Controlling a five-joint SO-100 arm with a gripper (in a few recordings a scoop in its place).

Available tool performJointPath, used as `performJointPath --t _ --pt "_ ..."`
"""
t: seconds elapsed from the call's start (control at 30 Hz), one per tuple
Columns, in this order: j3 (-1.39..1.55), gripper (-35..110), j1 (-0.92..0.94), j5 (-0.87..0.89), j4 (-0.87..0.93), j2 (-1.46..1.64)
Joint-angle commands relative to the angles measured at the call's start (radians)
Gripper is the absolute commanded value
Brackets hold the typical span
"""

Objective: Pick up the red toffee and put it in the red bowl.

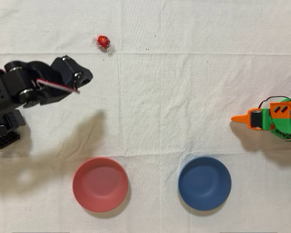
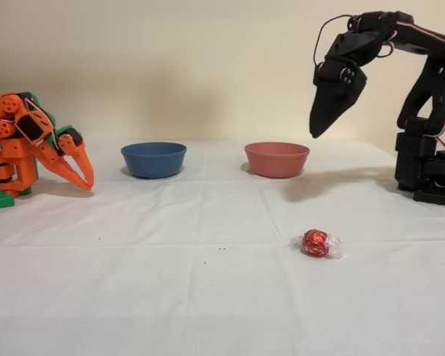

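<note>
The red toffee [image 1: 103,41] lies on the white cloth near the top of the overhead view; in the fixed view the red toffee [image 2: 316,242] sits in the foreground, its clear wrapper ends sticking out. The red bowl [image 1: 100,184] stands empty at the bottom left of the overhead view, and in the fixed view the red bowl [image 2: 277,163] is behind the toffee. My black gripper [image 2: 317,132] hangs high in the air, pointing down, jaws together and holding nothing. From above, the gripper [image 1: 85,76] is below and left of the toffee, well apart from it.
A blue bowl [image 1: 204,183] stands empty beside the red one; in the fixed view the blue bowl [image 2: 153,162] is to its left. The idle orange arm [image 1: 271,119] rests at the right edge overhead. My arm's base [image 2: 430,170] stands at the right in the fixed view.
</note>
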Motion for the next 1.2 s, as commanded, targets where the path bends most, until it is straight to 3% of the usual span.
performJointPath --t 0.0,0.47,0.83,1.17 --pt "-0.114 1 -0.060 -0.072 0.038 -0.052" --pt "-0.290 1 -0.126 -0.034 -0.032 -0.322" --pt "-0.414 24 -0.173 0.014 -0.012 -0.486" --pt "-0.580 28 -0.252 0.052 0.029 -0.660"
